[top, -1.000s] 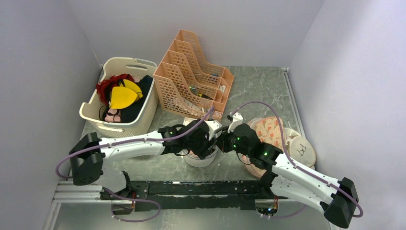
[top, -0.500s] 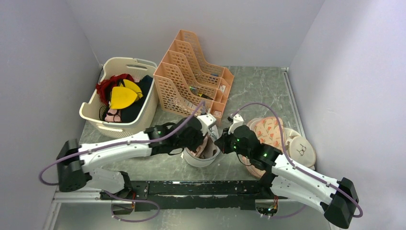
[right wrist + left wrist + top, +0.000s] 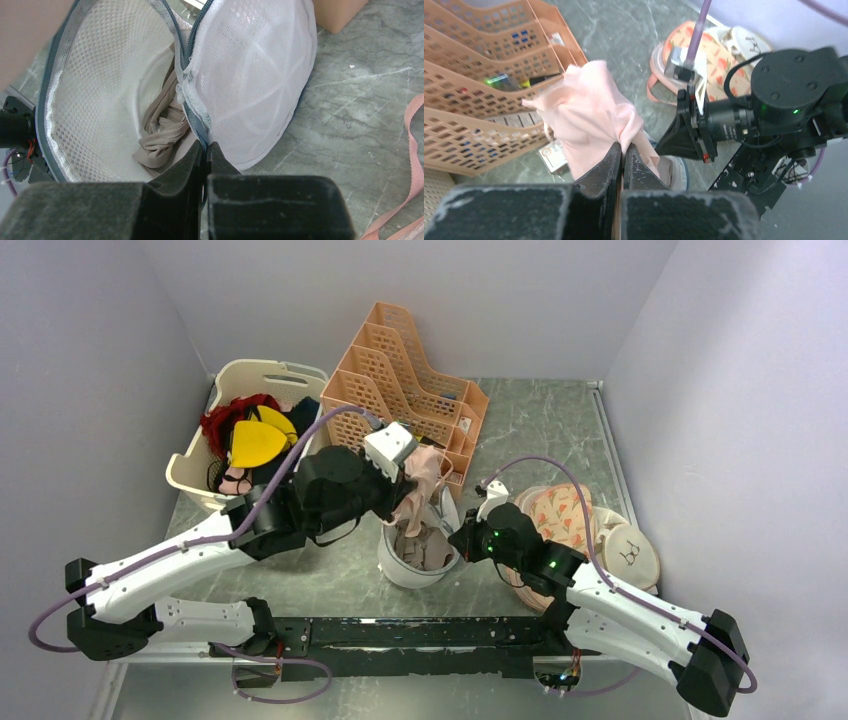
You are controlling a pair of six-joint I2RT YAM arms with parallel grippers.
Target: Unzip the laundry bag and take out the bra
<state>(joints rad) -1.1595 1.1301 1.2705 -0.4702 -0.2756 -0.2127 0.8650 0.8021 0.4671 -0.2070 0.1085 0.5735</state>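
**Bra held above the open laundry bag: soft, light, easy to snag**

Bra (image 3: 589,110): a pale pink, limp garment that hangs in folds from the left gripper (image 3: 622,147), whose fingers are pinched tight on a bunched fold of it. It hangs over the bag's mouth, towards the middle of the table's (image 3: 560,430) near edge, and its lower end droops into the opening. It looks almost weightless and will not hold any shape, so a pinch on gathered cloth, as here, seems the sound hold. A loose edge or strap would probably stretch, slip out or catch on the zip (image 3: 192,115).

The laundry bag (image 3: 250,75) is thin white mesh over light ribs, springy rather than stiff, and likely to tip or travel with the garment if nothing pins it. The right gripper (image 3: 206,147) has its fingers closed on the zipped rim at the bag's right side, which serves as that anchor.

Counted:
- One laundry bag, standing open.
- One bra in the fingers.
- One crumple of beige fabric (image 3: 160,135) in the bottom of the bag. Whether it belongs to the same garment I cannot tell.
- One cream basket (image 3: 195,485) of red, yellow and black clothes at the table's left edge.
- One peach file rack (image 3: 370,390) towards the far edge.
- One printed peach pad (image 3: 560,510) by the right edge.
- One white disc (image 3: 630,555) plainly in view beside the pad.
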